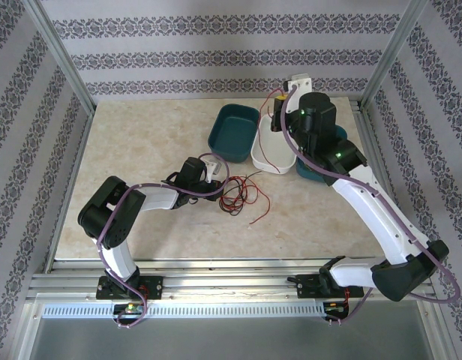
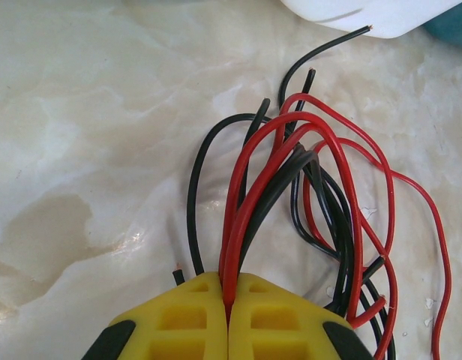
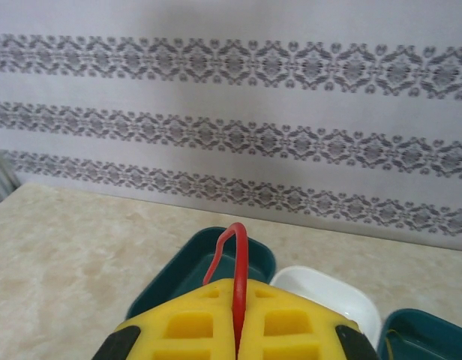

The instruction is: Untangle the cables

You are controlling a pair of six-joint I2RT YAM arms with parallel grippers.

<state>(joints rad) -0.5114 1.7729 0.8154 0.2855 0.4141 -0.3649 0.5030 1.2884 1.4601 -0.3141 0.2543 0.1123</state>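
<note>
While my left tool (image 2: 227,300) pinches a red cable (image 2: 238,202), the tangle (image 1: 235,198) runs lengthwise from it toward the white tray (image 2: 381,19). My right tool (image 3: 238,304), near that tray, clamps another red strand (image 3: 239,255).

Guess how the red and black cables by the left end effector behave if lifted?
Likely floppy: the cables lie in loose loops on the table, so they'd droop. Probably light, being thin. Red and black strands cross, so pulling the red one pinched in the left end effector may drag the rest.
</note>
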